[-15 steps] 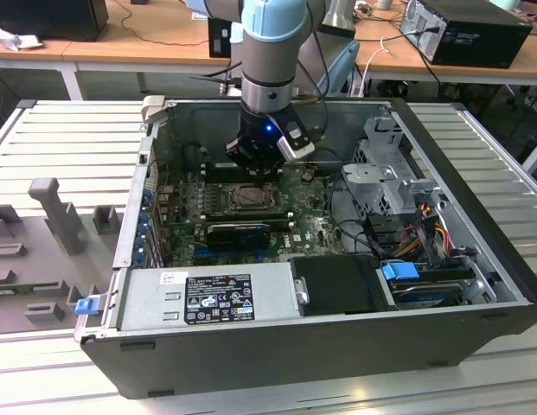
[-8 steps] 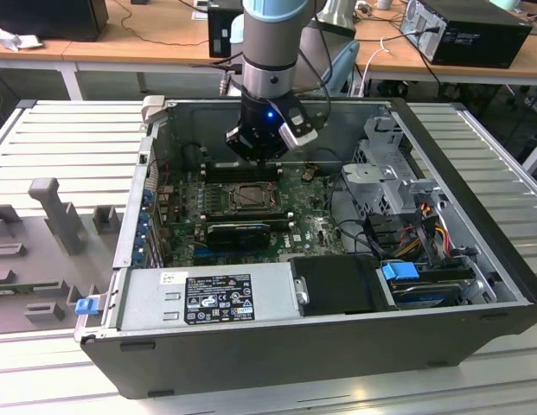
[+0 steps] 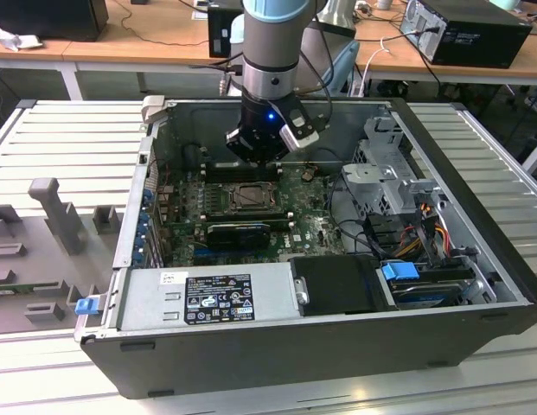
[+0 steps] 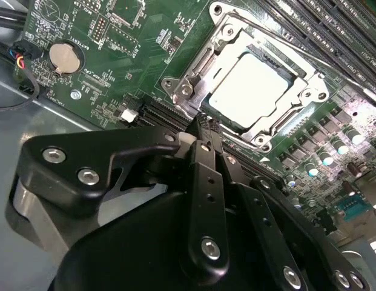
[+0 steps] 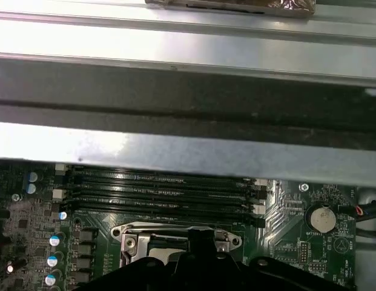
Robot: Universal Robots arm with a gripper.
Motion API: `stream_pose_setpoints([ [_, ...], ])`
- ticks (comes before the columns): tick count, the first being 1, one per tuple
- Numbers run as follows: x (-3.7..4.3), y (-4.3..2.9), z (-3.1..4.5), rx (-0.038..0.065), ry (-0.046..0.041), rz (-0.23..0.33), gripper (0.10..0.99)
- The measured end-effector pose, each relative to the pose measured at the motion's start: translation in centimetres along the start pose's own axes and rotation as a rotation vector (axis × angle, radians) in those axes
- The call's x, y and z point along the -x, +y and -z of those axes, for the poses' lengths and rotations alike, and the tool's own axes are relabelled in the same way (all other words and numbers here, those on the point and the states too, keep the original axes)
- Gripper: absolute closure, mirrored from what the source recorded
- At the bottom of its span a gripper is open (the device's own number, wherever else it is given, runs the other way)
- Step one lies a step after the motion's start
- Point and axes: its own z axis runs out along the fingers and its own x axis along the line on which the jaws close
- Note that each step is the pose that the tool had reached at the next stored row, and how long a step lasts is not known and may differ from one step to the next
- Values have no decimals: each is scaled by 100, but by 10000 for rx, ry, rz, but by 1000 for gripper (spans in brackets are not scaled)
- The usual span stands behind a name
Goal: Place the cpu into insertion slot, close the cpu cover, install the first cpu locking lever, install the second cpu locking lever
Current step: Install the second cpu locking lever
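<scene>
Above the motherboard, the gripper [image 4: 206, 124] is held with fingers pressed together, empty, its tip at the edge of the cpu cover [image 4: 197, 85]. The cpu [image 4: 251, 85] is seated in the insertion slot [image 3: 252, 197]; the cover appears lowered, apparently for lever work.

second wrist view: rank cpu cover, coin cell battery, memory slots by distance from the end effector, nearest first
1. cpu cover: its metal frame lies closed around the cpu, right at the tips of the end effector.
2. memory slots: long black rows on both sides of the socket, the near ones right under the fingertips.
3. coin cell battery: round silver disc off to one side on the green board.
</scene>
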Motion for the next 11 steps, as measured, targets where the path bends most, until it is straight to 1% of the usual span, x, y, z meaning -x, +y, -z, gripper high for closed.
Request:
stream_pose_setpoints([
  [3, -1, -17, 2, 0, 0, 0, 980],
  [7, -1, -22, 2, -1, 1, -1, 980],
  [11, -1, -20, 34, 0, 0, 0, 980],
])
